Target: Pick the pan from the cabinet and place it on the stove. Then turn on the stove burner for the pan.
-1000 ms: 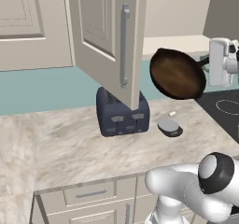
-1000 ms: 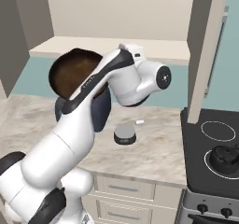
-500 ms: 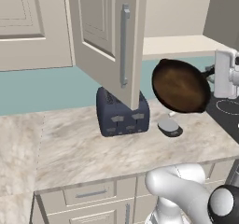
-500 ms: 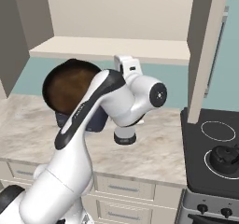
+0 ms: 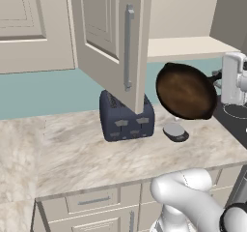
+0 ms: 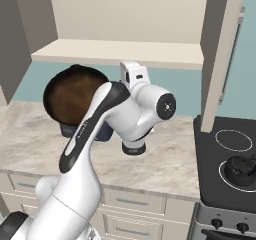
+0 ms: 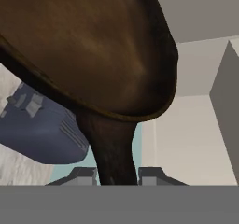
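The pan (image 5: 185,91) hangs in the air, tipped up on its edge, in front of the open cabinet shelf (image 5: 185,47) and above the counter. My gripper (image 7: 116,178) is shut on the pan's thin handle (image 7: 112,155), which runs between the two fingertips (image 7: 84,176). The pan's dark brown bowl (image 7: 88,45) rises above them. In the right base view the pan (image 6: 70,91) is partly behind my arm. The cabinet door (image 5: 108,37) stands open with its grey bar handle (image 5: 128,47). The stove (image 6: 225,176) lies to the right, with a free burner ring (image 6: 232,140) at its back.
A dark blue toaster (image 5: 126,117) and a small grey puck (image 5: 176,132) sit on the counter under the pan. A black kettle (image 6: 242,169) occupies the stove's front burner. Black knobs (image 6: 217,224) line the stove front. Another tall beige panel (image 6: 220,54) stands beside the stove.
The pan has come down from shelf height and a little to the right, still gripped. My arm's elbow has swung lower and to the right.
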Tool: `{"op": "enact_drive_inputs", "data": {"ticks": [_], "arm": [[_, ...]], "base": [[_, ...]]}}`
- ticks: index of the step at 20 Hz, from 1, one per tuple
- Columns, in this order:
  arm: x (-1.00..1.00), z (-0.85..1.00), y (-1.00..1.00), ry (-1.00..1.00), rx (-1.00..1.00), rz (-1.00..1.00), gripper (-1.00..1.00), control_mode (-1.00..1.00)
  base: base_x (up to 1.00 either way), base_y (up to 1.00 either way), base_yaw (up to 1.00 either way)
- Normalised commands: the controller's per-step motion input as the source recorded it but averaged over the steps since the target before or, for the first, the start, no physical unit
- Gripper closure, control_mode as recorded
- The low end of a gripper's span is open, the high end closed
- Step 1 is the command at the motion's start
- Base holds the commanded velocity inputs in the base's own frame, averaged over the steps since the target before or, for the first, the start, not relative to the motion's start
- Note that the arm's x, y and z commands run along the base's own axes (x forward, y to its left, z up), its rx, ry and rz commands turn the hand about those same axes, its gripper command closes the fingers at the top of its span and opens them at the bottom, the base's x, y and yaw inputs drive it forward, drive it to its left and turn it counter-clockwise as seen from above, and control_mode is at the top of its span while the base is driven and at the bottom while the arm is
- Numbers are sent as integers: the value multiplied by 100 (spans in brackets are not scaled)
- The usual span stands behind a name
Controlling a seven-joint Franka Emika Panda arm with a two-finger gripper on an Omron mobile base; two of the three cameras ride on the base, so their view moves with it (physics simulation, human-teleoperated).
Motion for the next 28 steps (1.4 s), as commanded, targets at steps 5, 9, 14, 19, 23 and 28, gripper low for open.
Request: {"op": "enact_drive_inputs", "data": {"ticks": [5, 9, 14, 19, 23, 28], "arm": [[-27, -15, 0, 0, 0, -1, 100, -100], [-21, -22, 0, 2, 0, -2, 100, -100], [-18, -21, 0, 3, 0, -2, 100, 100], [0, 0, 0, 0, 0, 0, 100, 100], [0, 0, 0, 0, 0, 0, 100, 100], [0, 0, 0, 0, 0, 0, 100, 100]], "base": [[0, 0, 0], [0, 0, 0], [-6, 0, -1], [-45, -3, -6], [-61, -12, -7], [-57, -22, -6]]}}
